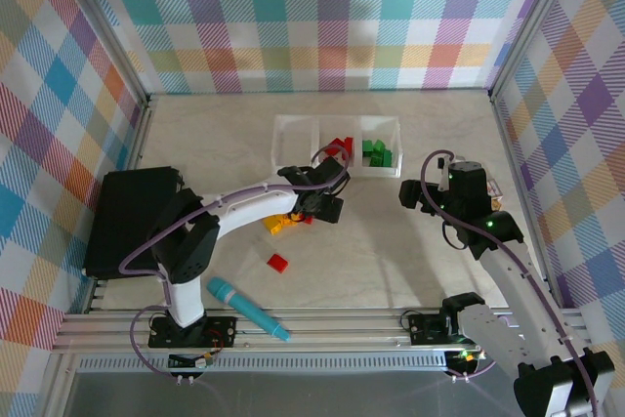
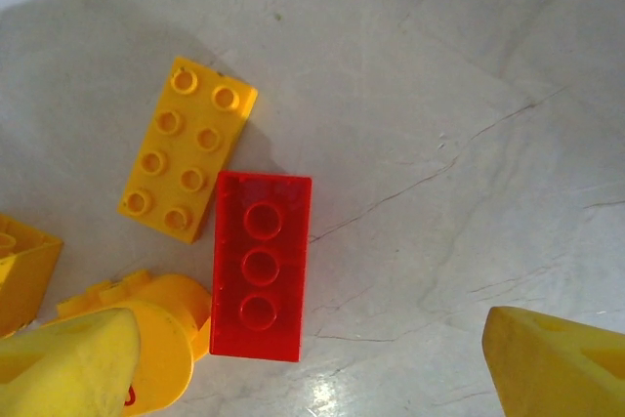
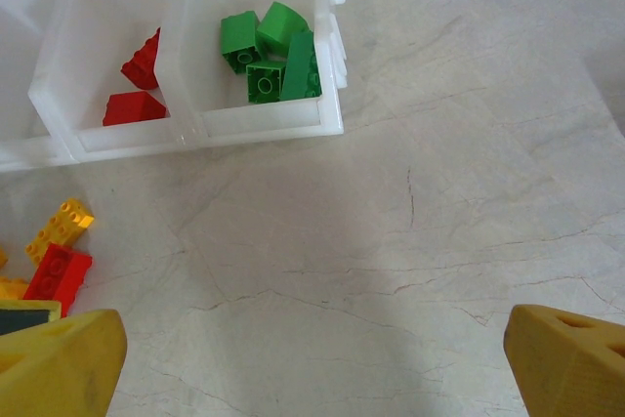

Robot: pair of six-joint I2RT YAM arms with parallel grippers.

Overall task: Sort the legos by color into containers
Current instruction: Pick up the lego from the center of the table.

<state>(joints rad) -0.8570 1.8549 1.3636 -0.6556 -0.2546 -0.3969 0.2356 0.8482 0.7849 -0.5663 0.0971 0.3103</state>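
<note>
The white tray [image 1: 296, 165] lies at the table's far middle; its middle compartment holds red legos [image 1: 339, 148] and its right one green legos [image 1: 376, 153]. My left gripper [image 1: 327, 206] hovers open just in front of the tray over a cluster of yellow legos [image 1: 282, 224]. In the left wrist view a red brick [image 2: 259, 266] lies upside down between the open fingers, close to the left fingertip [image 2: 68, 368], beside a yellow eight-stud brick [image 2: 188, 148]. Another red lego [image 1: 278, 262] lies alone nearer the front. My right gripper [image 3: 312, 368] is open over bare table, right of the tray [image 3: 244, 126].
A big black flat box [image 1: 132, 217] sits at the left edge. A teal marker pen [image 1: 249, 308] lies near the front rail. The right wrist view also shows green bricks [image 3: 269, 51], red bricks [image 3: 137, 85] and the floor cluster [image 3: 59, 251].
</note>
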